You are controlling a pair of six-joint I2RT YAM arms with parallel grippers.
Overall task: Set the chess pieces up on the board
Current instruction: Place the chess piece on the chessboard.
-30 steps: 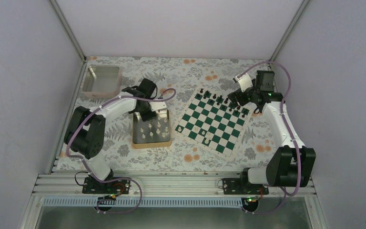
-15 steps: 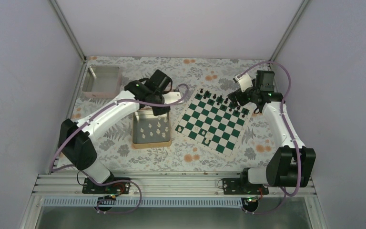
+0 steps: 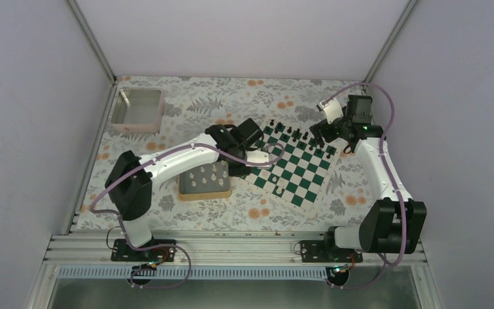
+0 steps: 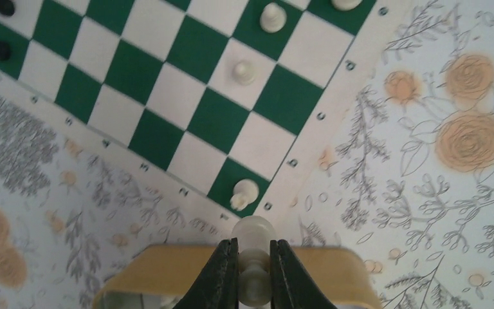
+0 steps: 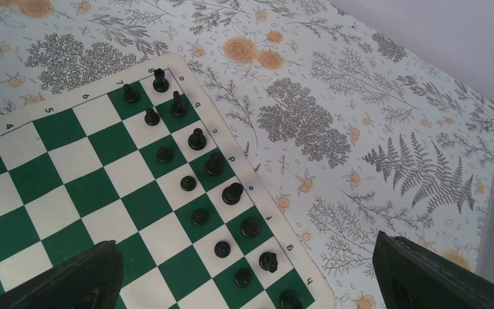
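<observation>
Only your left wrist view shows the left claw (image 4: 254, 270) clamped on a smooth, rounded cream chess piece (image 4: 255, 230) by the flat checkered board (image 4: 167, 84) corner; your right claw (image 5: 247, 248) is spread wide above black pieces (image 5: 197, 139).

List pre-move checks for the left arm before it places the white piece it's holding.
1. Grip: left gripper shut on the held white piece: ok.
2. Piece over a square: not ok; it hangs at the board corner border, by the tin rim.
3. Corner square free: not ok; a standing white piece occupies it.
4. Next edge square free: ok.
5. Right gripper out of the way, open above the black pieces: ok.
6. Type of piece held: cannot tell.
</observation>
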